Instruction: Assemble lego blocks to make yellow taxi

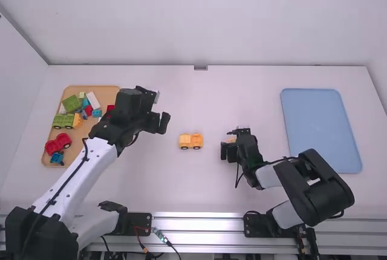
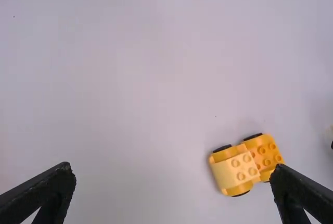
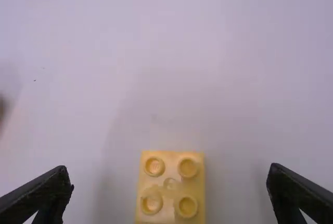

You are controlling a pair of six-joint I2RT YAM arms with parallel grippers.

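Taxi (image 1: pixel 190 141), part-built, on table (image 1: pixel 199 181) between grippers. Left gripper (image 2: pixel 173 168) spread; right gripper (image 3: pixel 170 167) spread over yellow block (image 3: pixel 170 186). Likely pickup step: next, centre, lower, pinch block squarely.

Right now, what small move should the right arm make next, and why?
Probably close the right pincer gently on the yellow brick, once it is low enough. Its fingers stand wide apart with the brick between them, and the small yellow car has bare studs on top where that brick could go.
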